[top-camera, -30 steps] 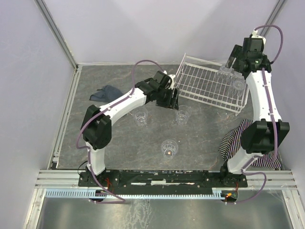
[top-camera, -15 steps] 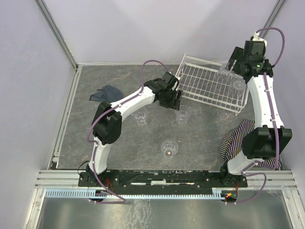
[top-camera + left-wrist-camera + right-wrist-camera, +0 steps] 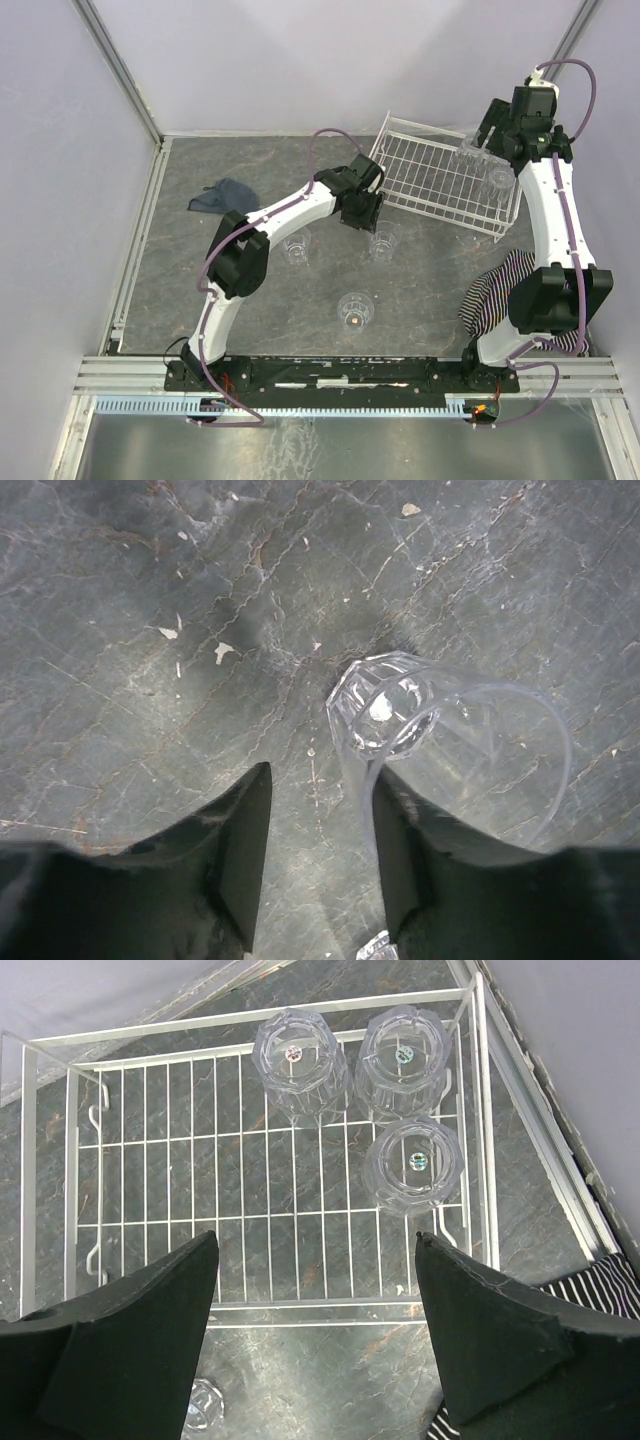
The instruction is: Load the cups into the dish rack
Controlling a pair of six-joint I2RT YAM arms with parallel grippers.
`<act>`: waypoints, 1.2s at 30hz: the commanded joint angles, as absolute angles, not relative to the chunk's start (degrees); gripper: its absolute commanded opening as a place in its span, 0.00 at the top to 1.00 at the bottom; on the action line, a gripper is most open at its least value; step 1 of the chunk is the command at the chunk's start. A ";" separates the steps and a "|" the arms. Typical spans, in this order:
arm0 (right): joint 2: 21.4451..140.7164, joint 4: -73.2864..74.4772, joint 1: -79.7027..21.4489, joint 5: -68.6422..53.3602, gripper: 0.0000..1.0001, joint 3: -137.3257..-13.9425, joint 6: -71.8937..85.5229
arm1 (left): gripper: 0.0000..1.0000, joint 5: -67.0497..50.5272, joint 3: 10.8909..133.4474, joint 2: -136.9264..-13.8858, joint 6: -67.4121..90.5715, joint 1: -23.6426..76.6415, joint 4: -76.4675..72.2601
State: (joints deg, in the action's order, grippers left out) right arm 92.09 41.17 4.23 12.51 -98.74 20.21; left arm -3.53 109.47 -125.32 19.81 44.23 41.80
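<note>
The white wire dish rack (image 3: 425,175) stands at the back right and holds three clear cups at its right end (image 3: 300,1065), (image 3: 405,1060), (image 3: 415,1165). Three more cups stand on the table (image 3: 296,245), (image 3: 383,243), (image 3: 356,311). My left gripper (image 3: 362,212) is open, low over the right-hand cup on the table. In the left wrist view the cup's near rim runs between the fingers (image 3: 322,780), the right finger over its mouth. My right gripper (image 3: 484,133) is open wide and empty, high above the rack's near rail (image 3: 315,1250).
A striped cloth (image 3: 500,290) lies at the right by the right arm's base and shows in the right wrist view (image 3: 600,1280). A blue-grey rag (image 3: 222,193) lies at the back left. Walls close the table on three sides.
My left gripper has moved right and down toward the right-hand cup on the table, the arm stretching out. The right arm has barely moved.
</note>
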 commanded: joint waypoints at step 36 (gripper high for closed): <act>88.27 -3.59 0.56 -40.34 0.10 -75.52 70.79 | 0.97 -47.35 89.39 -105.34 72.76 21.27 -17.24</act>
